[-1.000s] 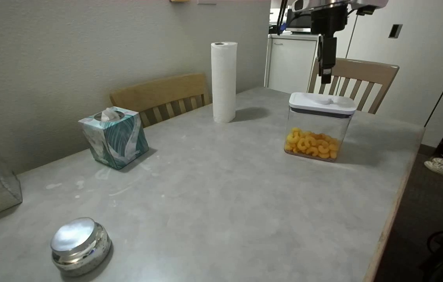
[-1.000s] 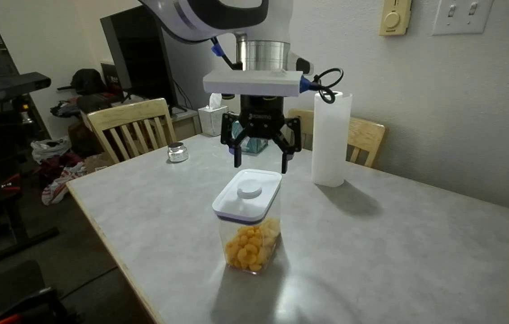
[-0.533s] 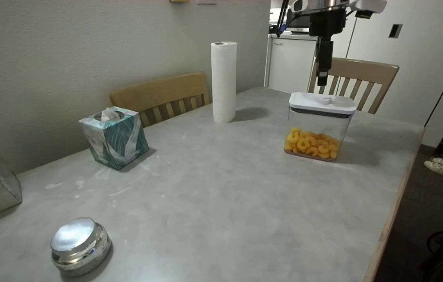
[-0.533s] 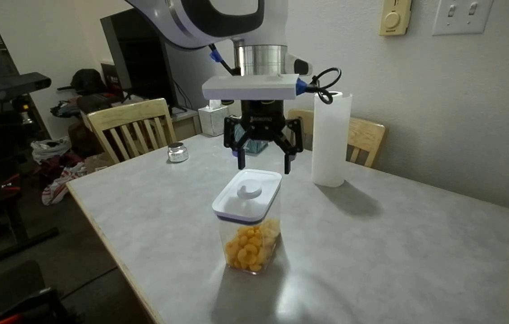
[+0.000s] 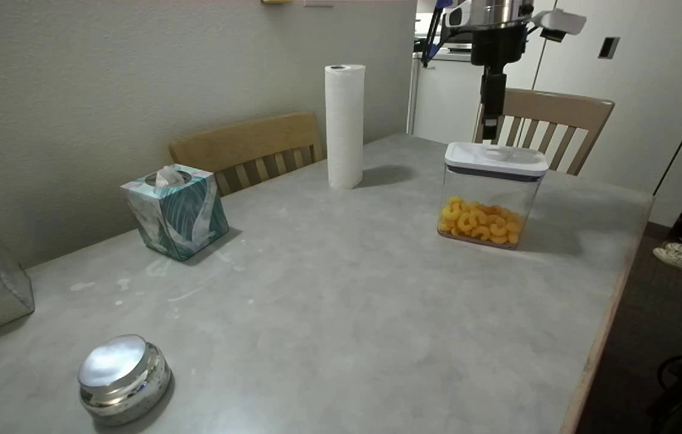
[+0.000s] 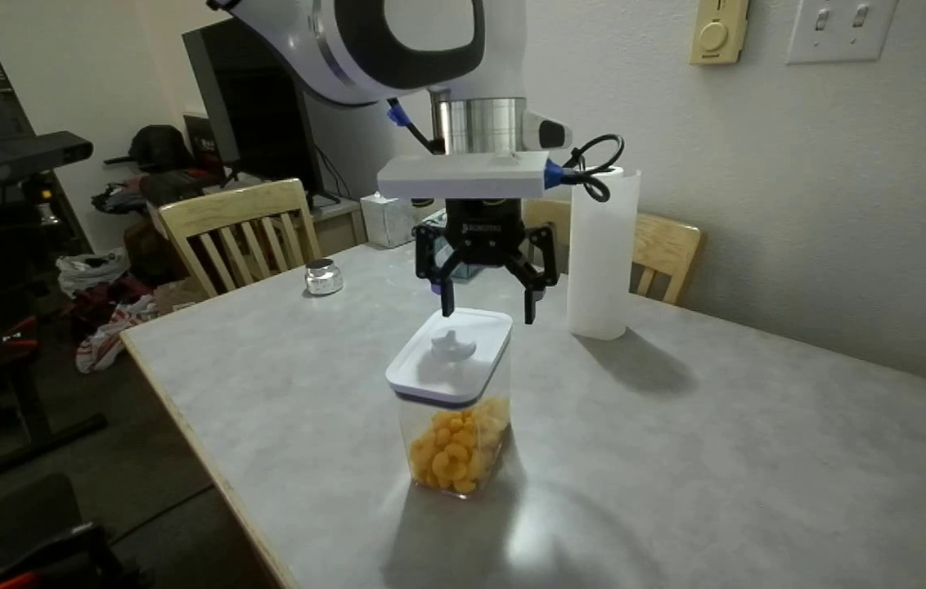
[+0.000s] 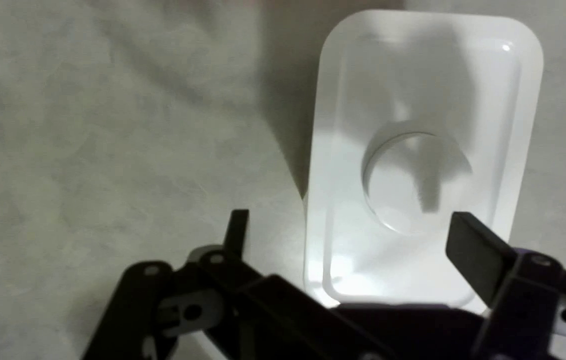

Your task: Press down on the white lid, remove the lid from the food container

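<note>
Grey tabletop [image 6: 716,466] is supporting the food container [image 5: 488,190]; the white lid [image 6: 434,375] is capping it, and the gripper [image 6: 489,315] is hovering above that container, jaws standing apart.

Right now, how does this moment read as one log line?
claw: open, nothing held | white lid: on food container, no claw contact visible | orange pieces: inside | removal: not yet done

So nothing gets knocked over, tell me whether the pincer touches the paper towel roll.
Apart: in an exterior view, wall and cabinet show between the pincer and the paper towel roll.
</note>
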